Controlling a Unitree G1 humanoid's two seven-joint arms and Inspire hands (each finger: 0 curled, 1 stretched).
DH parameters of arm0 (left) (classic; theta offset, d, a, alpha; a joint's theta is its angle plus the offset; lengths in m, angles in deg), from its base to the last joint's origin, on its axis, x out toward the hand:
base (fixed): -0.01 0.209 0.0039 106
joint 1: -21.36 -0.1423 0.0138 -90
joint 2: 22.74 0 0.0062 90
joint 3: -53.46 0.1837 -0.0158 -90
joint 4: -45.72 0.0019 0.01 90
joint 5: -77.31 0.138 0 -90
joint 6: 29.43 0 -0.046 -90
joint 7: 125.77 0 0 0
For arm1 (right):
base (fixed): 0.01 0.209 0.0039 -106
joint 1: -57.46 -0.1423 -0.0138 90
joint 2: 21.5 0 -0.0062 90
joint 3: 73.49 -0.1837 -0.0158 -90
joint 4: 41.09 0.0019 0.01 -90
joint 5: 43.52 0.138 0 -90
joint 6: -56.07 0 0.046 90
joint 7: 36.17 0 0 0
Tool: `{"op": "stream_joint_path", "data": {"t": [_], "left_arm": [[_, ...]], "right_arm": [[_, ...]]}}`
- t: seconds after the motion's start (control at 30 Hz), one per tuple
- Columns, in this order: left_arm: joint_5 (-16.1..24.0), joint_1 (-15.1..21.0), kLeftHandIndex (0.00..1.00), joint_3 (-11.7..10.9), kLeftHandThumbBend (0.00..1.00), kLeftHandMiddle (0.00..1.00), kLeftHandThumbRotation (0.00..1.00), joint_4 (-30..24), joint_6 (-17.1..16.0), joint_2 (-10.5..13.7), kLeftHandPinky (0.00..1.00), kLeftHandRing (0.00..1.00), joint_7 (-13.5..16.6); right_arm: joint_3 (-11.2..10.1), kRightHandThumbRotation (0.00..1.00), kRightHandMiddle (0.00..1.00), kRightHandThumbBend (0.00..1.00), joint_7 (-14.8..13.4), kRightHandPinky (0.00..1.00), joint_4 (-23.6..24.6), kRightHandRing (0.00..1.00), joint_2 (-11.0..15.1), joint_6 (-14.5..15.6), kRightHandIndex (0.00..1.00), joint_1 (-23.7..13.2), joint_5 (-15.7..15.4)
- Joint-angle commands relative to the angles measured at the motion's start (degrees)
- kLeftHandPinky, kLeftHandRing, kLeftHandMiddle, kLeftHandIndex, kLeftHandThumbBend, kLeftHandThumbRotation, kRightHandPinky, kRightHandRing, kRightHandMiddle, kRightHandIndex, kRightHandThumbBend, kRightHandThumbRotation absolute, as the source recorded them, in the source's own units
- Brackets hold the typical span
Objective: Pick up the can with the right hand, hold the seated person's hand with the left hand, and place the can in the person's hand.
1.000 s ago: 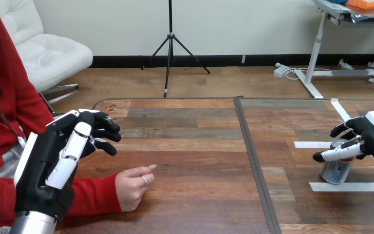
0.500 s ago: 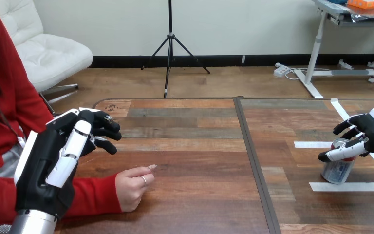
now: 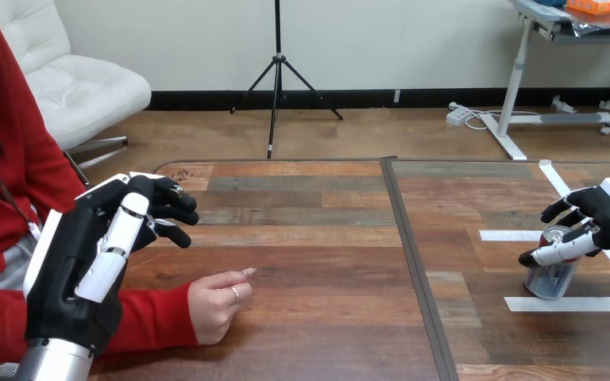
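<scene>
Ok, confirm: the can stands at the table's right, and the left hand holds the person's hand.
No: in the head view the left hand hangs apart from the person's hand, holding nothing. The can does stand at the right of the table.

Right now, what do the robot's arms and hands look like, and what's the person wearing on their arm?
Both are machine hands. The left hand is black with long white shells on its back and sits on a round silver forearm. The right hand matches it: black, with a white shell and jointed black-and-white fingers. The person's arm wears a red sleeve.
</scene>
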Motion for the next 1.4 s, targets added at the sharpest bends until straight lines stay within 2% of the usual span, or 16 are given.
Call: {"op": "stream_joint_path", "data": {"t": [0.0, 0.2, 0.3, 0.4, 0.6, 0.77, 0.9, 1.1, 1.37], "left_arm": [[-0.01, 2.86, 0.49, -0.36, 0.19, 0.54, 0.63, -1.35, -0.46, 0.54, 0.41, 0.54, 0.12], [-0.22, 2.98, 0.49, -0.46, 0.16, 0.54, 0.63, -0.81, -1.39, 0.45, 0.41, 0.54, -0.37], [0.04, 2.9, 0.49, -0.47, 0.15, 0.53, 0.63, -1.08, -1.01, 0.58, 0.41, 0.54, -0.17], [0.04, 2.89, 0.49, -0.49, 0.15, 0.53, 0.63, -1.19, -0.91, 0.55, 0.4, 0.54, -0.08], [-0.02, 2.84, 0.49, -0.55, 0.18, 0.53, 0.64, -1.34, -0.79, 0.6, 0.4, 0.54, -0.04], [-0.27, 2.76, 0.49, -0.65, 0.19, 0.53, 0.64, -1.63, -0.44, 0.62, 0.4, 0.54, 0.05], [-0.18, 2.71, 0.49, -0.74, 0.19, 0.54, 0.64, -1.54, -0.71, 0.66, 0.41, 0.54, 0.02], [-0.22, 2.79, 0.49, -0.91, 0.21, 0.54, 0.64, -1.43, -0.9, 0.67, 0.41, 0.55, 0.05], [-0.18, 2.72, 0.49, -1.08, 0.21, 0.54, 0.63, -1.8, -0.38, 0.62, 0.42, 0.55, 0.64]], "right_arm": [[-0.03, 0.14, 0.66, 0.98, -0.2, 0.57, 1.59, 0.63, 2.22, -1.12, 0.67, -5.4, 0.0], [-0.24, 0.13, 0.66, 0.99, -0.21, 0.56, 1.49, 0.62, 2.11, -1.21, 0.68, -5.14, 0.26], [0.46, 0.14, 0.66, 1.0, 0.1, 0.56, 1.52, 0.62, 2.19, -0.85, 0.68, -5.34, -0.46], [-0.05, 0.14, 0.65, 1.0, 0.78, 0.56, 1.34, 0.61, 2.13, -1.08, 0.68, -5.25, 0.16], [0.49, 0.14, 0.65, 1.0, 1.91, 0.57, 1.28, 0.62, 2.16, -0.1, 0.69, -5.52, -0.38], [0.12, 0.13, 0.67, 1.0, 3.56, 0.59, 1.17, 0.63, 1.86, 1.34, 0.7, -5.84, 0.14], [0.26, 0.13, 0.68, 1.0, 3.81, 0.6, 1.32, 0.65, 1.84, 1.48, 0.71, -5.8, -0.05], [1.82, 0.14, 0.69, 1.0, 4.04, 0.61, 1.4, 0.66, 1.89, 2.78, 0.71, -6.15, -1.78], [1.59, 0.15, 0.7, 1.0, 5.51, 0.61, 1.56, 0.66, 1.8, 3.47, 0.72, -6.36, -1.55]]}}
